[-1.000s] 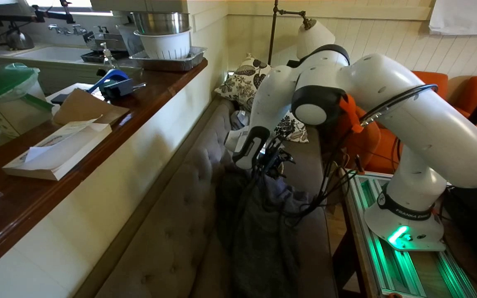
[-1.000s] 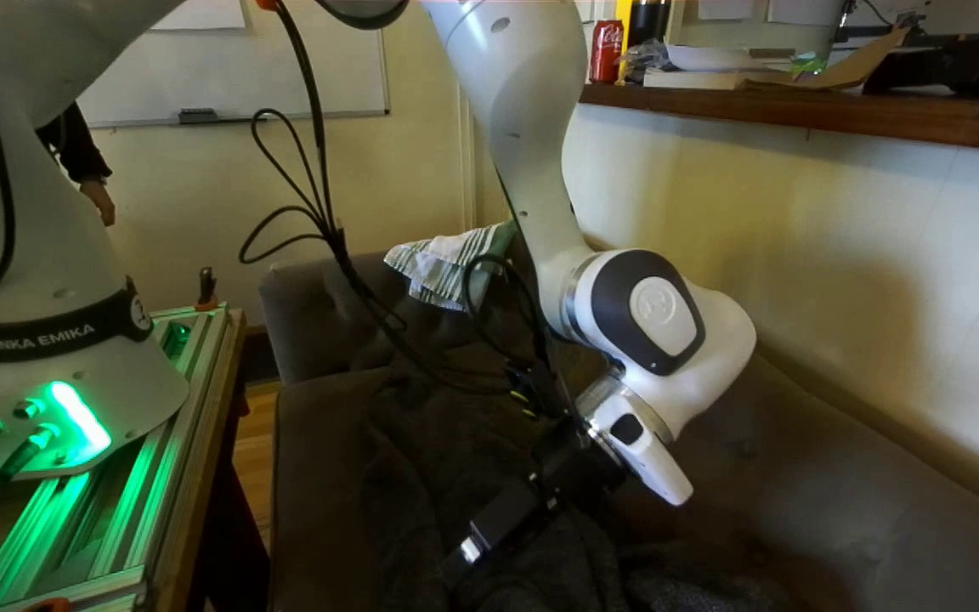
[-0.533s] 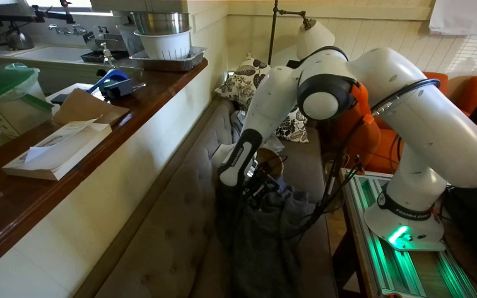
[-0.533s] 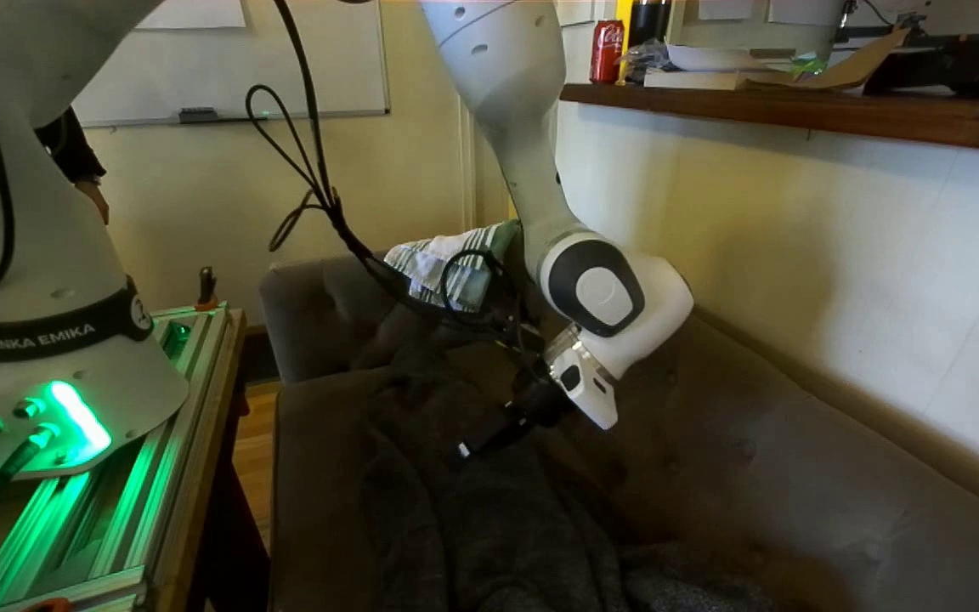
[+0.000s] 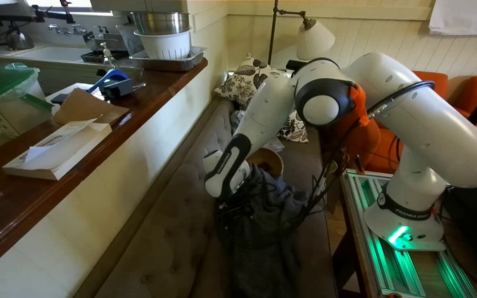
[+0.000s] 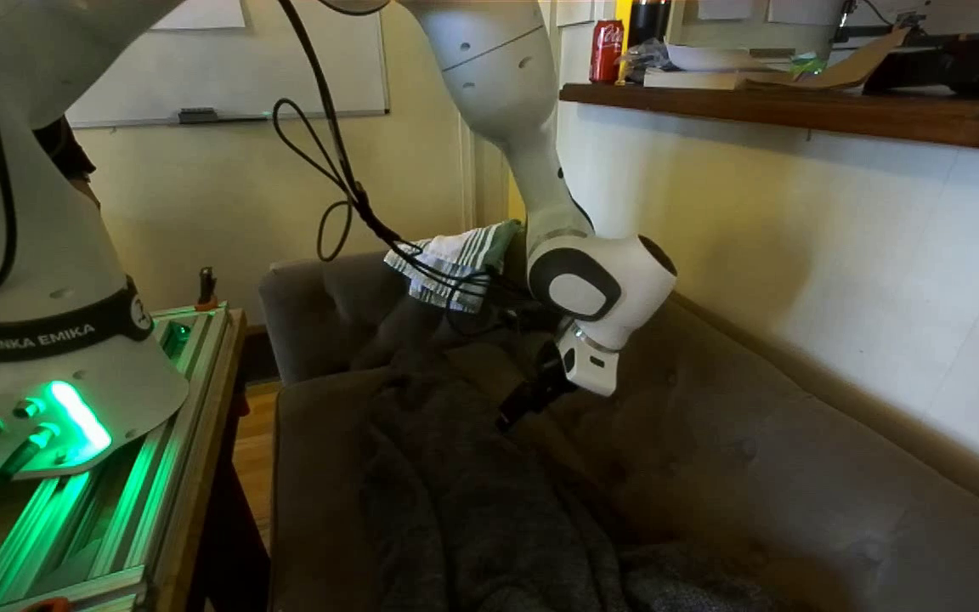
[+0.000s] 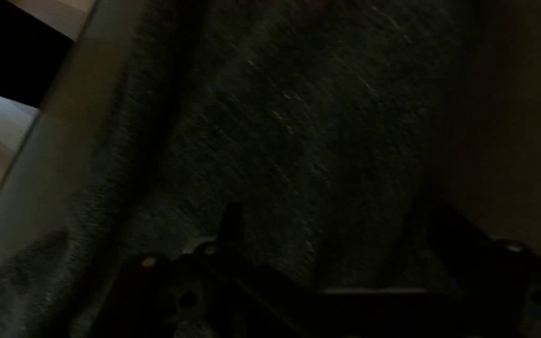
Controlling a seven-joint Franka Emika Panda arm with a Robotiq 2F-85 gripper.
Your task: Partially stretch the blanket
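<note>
The exterior views are looking in roughly opposite directions along the grey tufted fabric sofa [image 5: 168, 236], sharing it and the white jointed arm [image 5: 437, 132]: in an exterior view toward the white tapered lampshade [image 5: 315, 40], upper right; in an exterior view toward the rectangular whiteboard [image 6: 234, 76], upper left. The wrist view is peering closely down onto the wrinkled grey-olive cloth blanket [image 7: 289, 141].

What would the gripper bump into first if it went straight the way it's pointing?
Most likely the blanket: in the wrist view its dark cloth lies right ahead of the open gripper. How far away it is, or whether they touch, is too dark to tell.
</note>
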